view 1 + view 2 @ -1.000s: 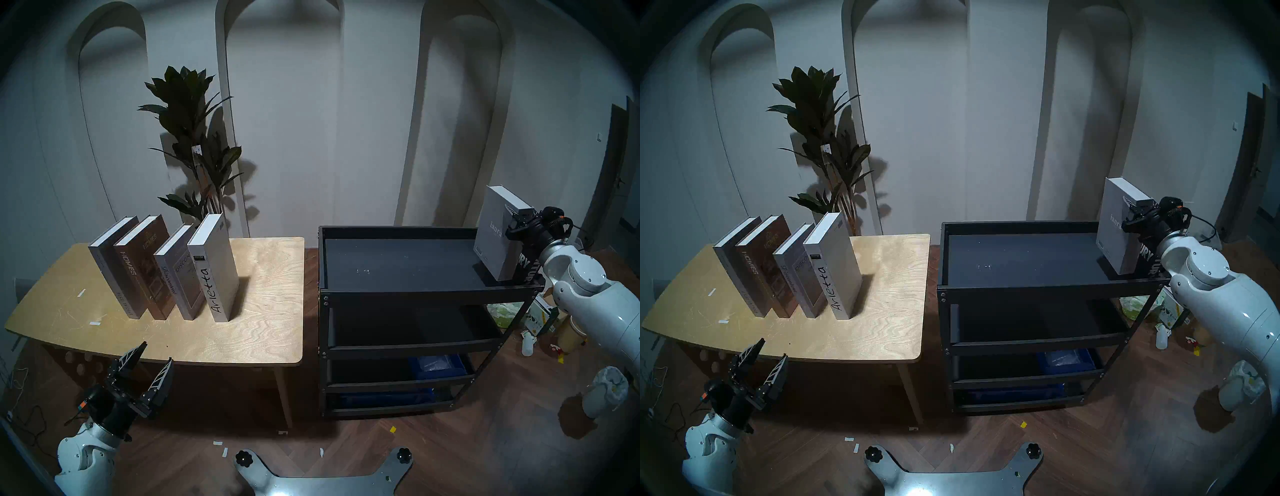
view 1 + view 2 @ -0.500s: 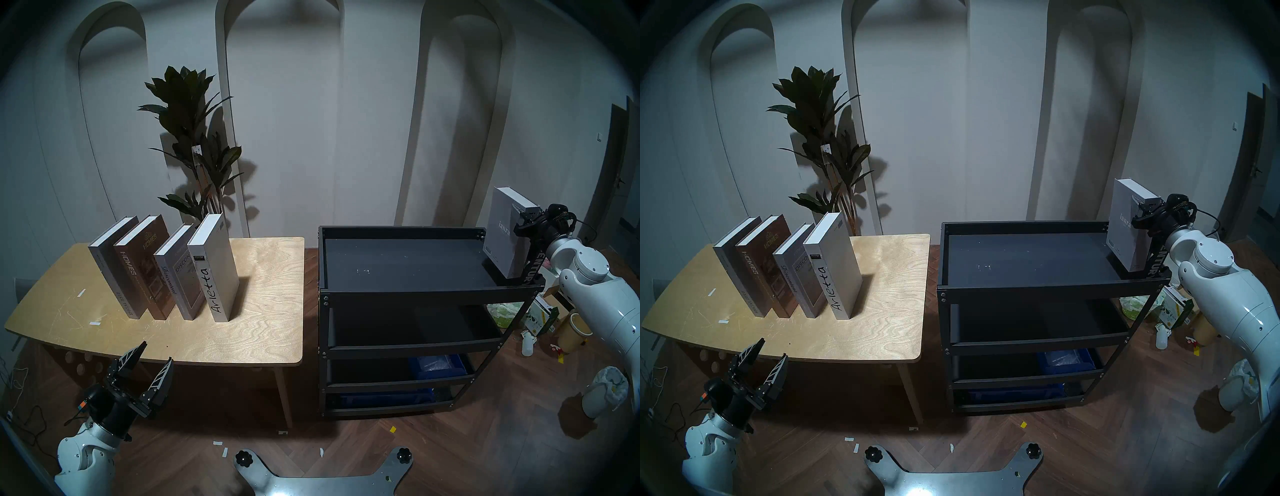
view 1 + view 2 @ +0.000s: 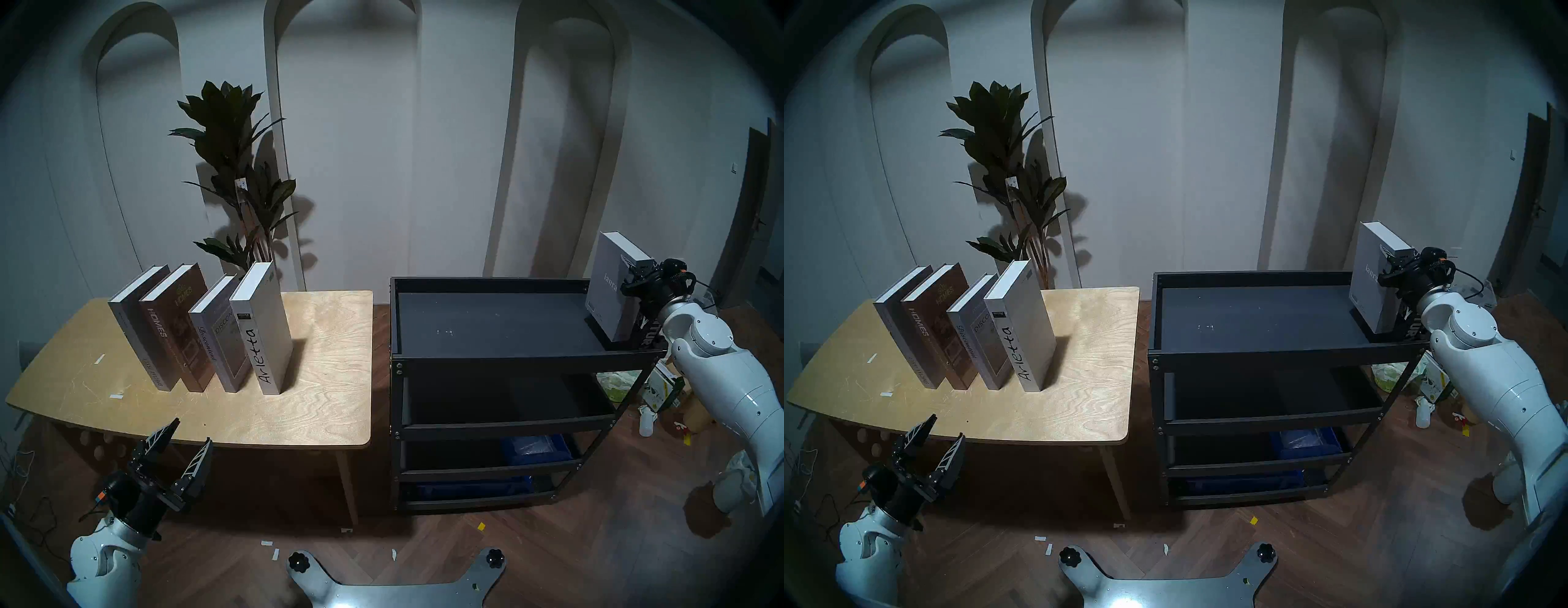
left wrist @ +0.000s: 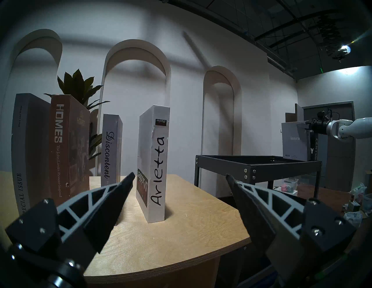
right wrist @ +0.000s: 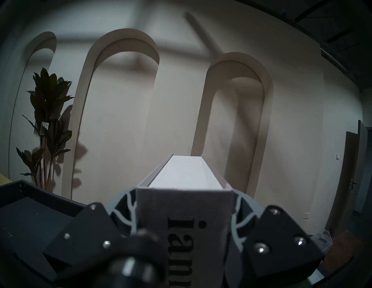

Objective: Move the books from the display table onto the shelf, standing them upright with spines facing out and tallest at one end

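Right tool [image 3: 632, 271] clamps the grey book [image 3: 611, 293] upright at the shelf's [image 3: 488, 361] 3 o'clock end, beside the black book [image 3: 647, 335]; left tool [image 3: 180, 441] gapes empty before the desk [image 3: 331, 403].

Grey "ianra" book [image 3: 611, 293] upright just above shelf [image 3: 500, 327]

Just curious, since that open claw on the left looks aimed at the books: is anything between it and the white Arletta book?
Nothing visible. The left gripper hangs open off the display table's near edge, and only bare tabletop lies between it and the Arletta book.
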Robot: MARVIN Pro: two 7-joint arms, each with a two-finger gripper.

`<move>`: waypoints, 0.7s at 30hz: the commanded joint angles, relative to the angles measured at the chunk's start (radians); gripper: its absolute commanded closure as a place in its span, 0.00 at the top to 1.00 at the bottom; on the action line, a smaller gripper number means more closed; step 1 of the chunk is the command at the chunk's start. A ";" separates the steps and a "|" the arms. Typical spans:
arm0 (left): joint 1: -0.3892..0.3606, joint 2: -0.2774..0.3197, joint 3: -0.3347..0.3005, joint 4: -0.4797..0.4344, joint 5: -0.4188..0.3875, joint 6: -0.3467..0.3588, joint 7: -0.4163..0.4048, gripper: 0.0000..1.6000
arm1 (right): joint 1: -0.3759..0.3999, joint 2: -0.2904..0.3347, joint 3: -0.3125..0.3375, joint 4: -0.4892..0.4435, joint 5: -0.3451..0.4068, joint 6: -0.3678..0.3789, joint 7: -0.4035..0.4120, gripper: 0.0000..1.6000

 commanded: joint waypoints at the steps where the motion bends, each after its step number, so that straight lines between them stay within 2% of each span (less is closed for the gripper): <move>1: -0.001 0.001 -0.001 -0.016 0.000 -0.002 -0.001 1.00 | -0.059 0.029 0.049 -0.043 0.034 -0.055 -0.026 0.00; 9: -0.001 0.001 -0.001 -0.016 0.000 -0.002 -0.001 1.00 | -0.129 0.046 0.067 -0.049 0.063 -0.072 -0.042 0.00; 21: 0.000 0.001 -0.001 -0.016 0.000 -0.002 0.000 1.00 | -0.111 0.025 0.044 -0.005 0.061 -0.063 -0.023 0.00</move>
